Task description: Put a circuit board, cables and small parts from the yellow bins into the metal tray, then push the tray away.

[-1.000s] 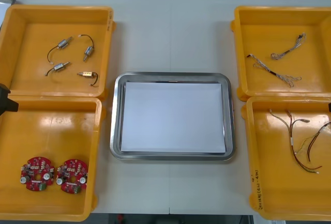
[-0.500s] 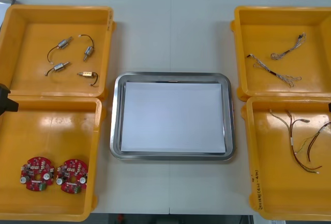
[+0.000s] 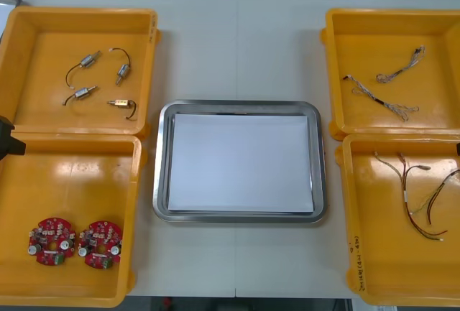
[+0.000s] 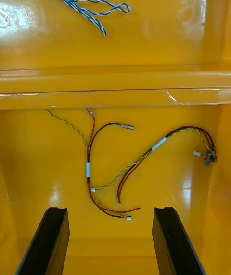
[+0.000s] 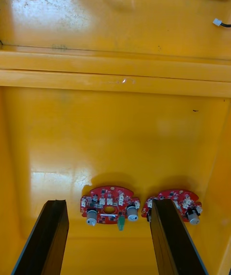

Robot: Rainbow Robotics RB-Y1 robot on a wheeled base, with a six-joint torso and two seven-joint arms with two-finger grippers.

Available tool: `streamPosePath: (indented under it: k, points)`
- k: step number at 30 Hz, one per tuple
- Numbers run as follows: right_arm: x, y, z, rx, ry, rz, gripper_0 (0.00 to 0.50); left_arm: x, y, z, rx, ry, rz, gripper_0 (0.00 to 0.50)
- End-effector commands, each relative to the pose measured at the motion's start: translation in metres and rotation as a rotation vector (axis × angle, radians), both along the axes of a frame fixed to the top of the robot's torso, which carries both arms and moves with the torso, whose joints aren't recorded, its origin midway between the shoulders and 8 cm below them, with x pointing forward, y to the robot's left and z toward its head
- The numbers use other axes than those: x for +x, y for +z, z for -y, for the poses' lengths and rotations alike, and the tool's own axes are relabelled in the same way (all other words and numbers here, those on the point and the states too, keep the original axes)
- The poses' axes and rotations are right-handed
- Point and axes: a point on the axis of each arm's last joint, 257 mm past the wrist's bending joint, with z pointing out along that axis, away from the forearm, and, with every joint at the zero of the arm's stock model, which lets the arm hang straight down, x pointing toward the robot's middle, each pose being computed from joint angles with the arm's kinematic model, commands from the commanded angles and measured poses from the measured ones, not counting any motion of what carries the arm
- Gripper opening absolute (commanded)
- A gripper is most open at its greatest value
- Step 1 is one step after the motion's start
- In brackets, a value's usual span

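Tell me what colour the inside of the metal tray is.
The metal tray is white inside, within a shiny metal rim; the front view shows it best.

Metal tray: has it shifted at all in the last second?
No. In the front view the metal tray keeps the same gaps to the yellow bins on both sides.
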Motion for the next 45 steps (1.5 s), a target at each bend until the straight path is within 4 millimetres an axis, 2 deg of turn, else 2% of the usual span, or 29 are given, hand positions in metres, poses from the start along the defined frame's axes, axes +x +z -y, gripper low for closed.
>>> streamPosePath:
  k: [1,45]
  points:
    - [0.0022,0.0142,-0.0011,0.022,-0.034,0.044,0.5,-0.0048,0.0015,-0.0018,-0.013,0.056,0.001,0.5]
    - [0.0022,0.0142,-0.0011,0.022,-0.034,0.044,0.5,-0.0048,0.0015,-0.0018,-0.013,0.056,0.001,0.5]
